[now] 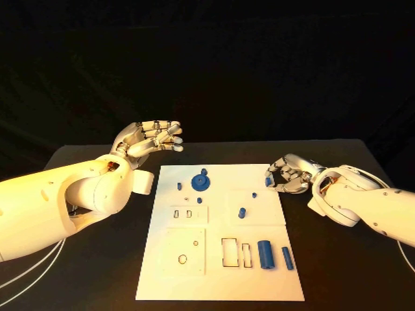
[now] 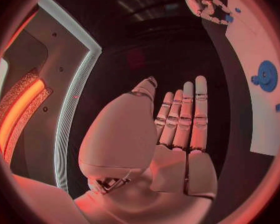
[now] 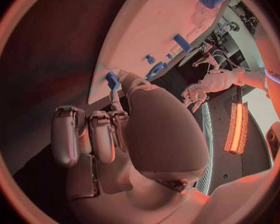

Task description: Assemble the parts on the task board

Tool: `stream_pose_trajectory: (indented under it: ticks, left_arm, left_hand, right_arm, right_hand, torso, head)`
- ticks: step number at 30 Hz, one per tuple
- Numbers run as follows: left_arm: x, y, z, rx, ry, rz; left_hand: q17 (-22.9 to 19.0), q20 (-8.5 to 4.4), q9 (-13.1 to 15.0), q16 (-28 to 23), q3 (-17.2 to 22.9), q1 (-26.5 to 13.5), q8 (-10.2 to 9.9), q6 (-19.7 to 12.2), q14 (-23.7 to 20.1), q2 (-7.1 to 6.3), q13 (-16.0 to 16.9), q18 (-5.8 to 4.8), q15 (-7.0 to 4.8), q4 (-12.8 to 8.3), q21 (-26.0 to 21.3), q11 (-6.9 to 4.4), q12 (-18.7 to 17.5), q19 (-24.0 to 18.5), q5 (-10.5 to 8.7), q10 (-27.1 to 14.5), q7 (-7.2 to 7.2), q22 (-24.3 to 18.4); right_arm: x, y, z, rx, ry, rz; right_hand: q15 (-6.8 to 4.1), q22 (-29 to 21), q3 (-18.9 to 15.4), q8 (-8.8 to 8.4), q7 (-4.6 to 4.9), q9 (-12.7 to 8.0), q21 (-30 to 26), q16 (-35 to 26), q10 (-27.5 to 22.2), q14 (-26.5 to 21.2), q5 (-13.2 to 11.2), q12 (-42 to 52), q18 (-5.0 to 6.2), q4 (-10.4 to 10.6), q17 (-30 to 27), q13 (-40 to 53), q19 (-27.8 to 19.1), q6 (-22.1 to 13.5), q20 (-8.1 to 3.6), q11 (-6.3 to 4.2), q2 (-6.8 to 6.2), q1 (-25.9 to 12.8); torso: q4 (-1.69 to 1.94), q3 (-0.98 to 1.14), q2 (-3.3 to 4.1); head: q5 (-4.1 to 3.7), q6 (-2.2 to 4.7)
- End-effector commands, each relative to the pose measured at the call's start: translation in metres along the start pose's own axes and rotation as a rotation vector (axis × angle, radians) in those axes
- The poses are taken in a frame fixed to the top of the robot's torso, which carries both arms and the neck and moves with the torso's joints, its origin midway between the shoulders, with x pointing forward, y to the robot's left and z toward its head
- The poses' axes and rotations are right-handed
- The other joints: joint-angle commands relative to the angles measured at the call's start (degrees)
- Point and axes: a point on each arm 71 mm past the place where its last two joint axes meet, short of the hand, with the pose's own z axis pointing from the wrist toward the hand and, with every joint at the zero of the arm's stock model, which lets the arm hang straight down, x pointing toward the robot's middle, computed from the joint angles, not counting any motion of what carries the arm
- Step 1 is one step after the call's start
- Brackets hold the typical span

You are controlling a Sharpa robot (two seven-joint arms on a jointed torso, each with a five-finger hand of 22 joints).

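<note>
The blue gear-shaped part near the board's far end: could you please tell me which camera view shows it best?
The head view: the blue gear-shaped part lies unobstructed on the task board, with its surroundings visible. The left wrist view also shows it, but bent near the circle's rim. In the right wrist view I cannot pick it out with certainty.

quick count from head view: one white task board (image 1: pixel 170 272). on it one blue gear (image 1: pixel 202 181), two tall blue cylinders, fat one (image 1: pixel 264 254) and thin one (image 1: pixel 288 258), roughly five small blue pegs, e.g. (image 1: pixel 241 212); a few too tiny to be sure. two hands, left hand (image 1: pixel 154 138) and right hand (image 1: pixel 289 174).
</note>
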Motion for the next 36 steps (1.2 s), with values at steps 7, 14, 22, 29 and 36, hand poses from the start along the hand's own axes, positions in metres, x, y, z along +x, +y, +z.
stream_pose_trajectory:
  ticks: [7, 14, 22, 29, 36]
  left_arm:
    - [0.001, -0.001, 0.000, 0.006, 0.014, -0.011]
    - [0.001, -0.001, 0.000, 0.005, 0.014, -0.010]
    - [0.000, -0.001, -0.001, 0.004, 0.011, -0.009]
    - [-0.001, -0.001, -0.001, 0.004, 0.008, -0.008]
    - [-0.002, -0.002, -0.002, 0.004, 0.007, -0.007]
  left_hand:
    - [0.05, 0.12, 0.09, 0.33, 0.32, 0.64, -0.30, -0.13, -0.26, -0.15, -0.06, 0.56, 0.07, 0.00, 0.40, -0.03, -0.17, -0.31, -0.19, -0.15, 1.15, 0.05]
    - [0.05, 0.12, 0.09, 0.33, 0.32, 0.64, -0.30, -0.13, -0.26, -0.15, -0.06, 0.56, 0.07, 0.00, 0.40, -0.03, -0.17, -0.31, -0.19, -0.15, 1.15, 0.05]
    - [0.05, 0.12, 0.09, 0.33, 0.32, 0.64, -0.30, -0.13, -0.26, -0.15, -0.06, 0.56, 0.07, 0.00, 0.40, -0.03, -0.17, -0.31, -0.19, -0.15, 1.15, 0.05]
    - [0.05, 0.12, 0.09, 0.33, 0.32, 0.64, -0.30, -0.13, -0.26, -0.15, -0.06, 0.56, 0.07, 0.00, 0.40, -0.03, -0.17, -0.31, -0.19, -0.15, 1.15, 0.05]
    - [0.19, 0.14, 0.13, 0.36, 0.41, 0.68, -0.30, -0.12, -0.33, -0.17, -0.05, 0.57, 0.08, 0.02, 0.68, -0.01, -0.15, -0.53, -0.19, -0.13, 1.18, 0.21]
  right_arm:
    - [0.002, 0.001, 0.002, -0.002, 0.007, -0.022]
    - [0.003, 0.003, 0.005, -0.001, 0.008, -0.031]
    - [0.002, 0.003, 0.007, 0.013, -0.023, -0.045]
    - [-0.001, 0.003, 0.007, 0.021, -0.072, -0.065]
    - [-0.005, 0.015, 0.003, -0.008, -0.154, -0.061]
  right_hand:
    - [-0.87, 8.10, 1.91, 1.00, -0.61, 0.13, 0.18, 0.34, 3.56, 6.08, -0.44, 0.56, -0.71, -0.32, 15.06, 11.96, 0.56, 1.90, -0.58, -0.89, 1.40, -0.33]
    - [-1.14, 8.27, 3.01, 1.49, -0.94, 0.18, 0.31, 0.34, 3.74, 6.08, -1.33, 0.74, -0.75, -0.55, 15.06, 12.17, 0.67, 2.69, -0.86, -1.19, 1.70, -0.68]
    - [-1.56, 8.52, 4.67, 2.32, -1.45, 0.38, 0.50, 0.34, 4.05, 6.08, -1.23, 1.03, -0.81, -0.95, 15.06, 12.51, 0.84, 3.77, -1.23, -1.65, 2.48, -1.13]
    - [-1.85, 8.88, 6.23, 3.16, -1.86, 0.68, 0.85, 0.34, 4.29, 6.08, -0.78, 1.27, -0.92, -1.61, 15.06, 12.79, 1.10, 4.59, -1.53, -2.05, 3.09, -1.41]
    - [-1.96, 8.97, 6.86, 3.57, -2.04, 0.86, 0.92, 0.34, 4.00, 6.08, -0.85, 0.91, -0.94, -1.77, 15.06, 12.40, 1.17, 4.81, -1.65, -2.23, 3.33, -1.89]
  torso:
    - [-0.05, 0.02, -0.04]
    - [-0.02, 0.03, -0.01]
    - [-0.08, 0.06, -0.02]
    - [-0.02, 0.04, -0.02]
    - [-0.09, 0.04, -0.08]
  head:
    - [-0.01, -0.10]
    - [-0.03, -0.04]
    - [-0.04, -0.07]
    - [-0.08, -0.14]
    - [0.16, -0.11]
